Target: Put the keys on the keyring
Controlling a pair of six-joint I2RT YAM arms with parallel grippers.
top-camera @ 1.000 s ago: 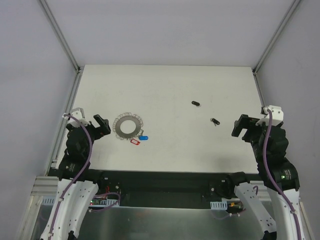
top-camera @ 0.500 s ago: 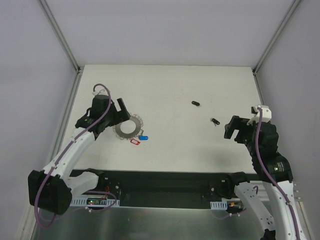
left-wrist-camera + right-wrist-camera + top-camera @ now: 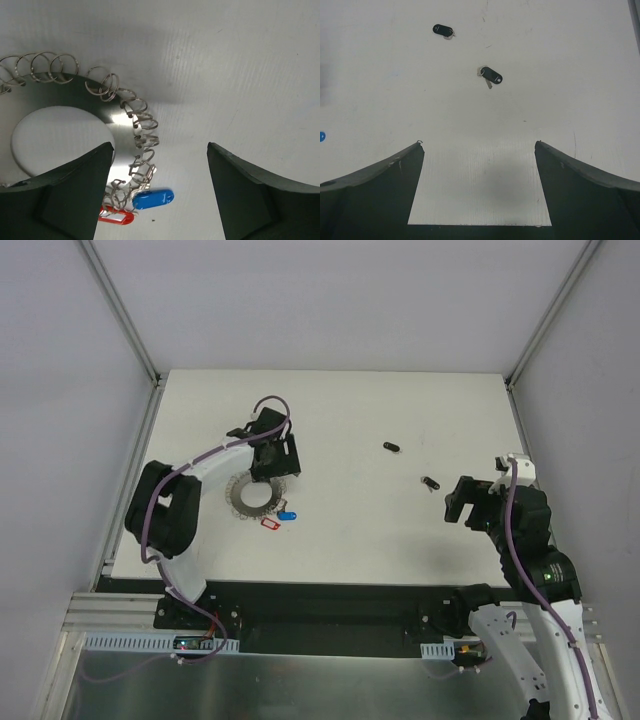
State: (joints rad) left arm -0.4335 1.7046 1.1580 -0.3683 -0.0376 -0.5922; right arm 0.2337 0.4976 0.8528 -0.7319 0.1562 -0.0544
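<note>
Left wrist view: we see the left gripper (image 3: 159,200) with jaws spread and empty, over the rim of the keyring (image 3: 70,92), which lies flat on the table (image 3: 240,75). Right wrist view: we see the right gripper (image 3: 480,192) also spread and empty, with the near key (image 3: 492,75) and the far key (image 3: 443,30) on the table beyond it.

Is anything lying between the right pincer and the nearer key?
Nothing visible. In the right wrist view, only bare table lies between the open right pincer and the nearer key. The second key lies farther away, not in the path.
</note>
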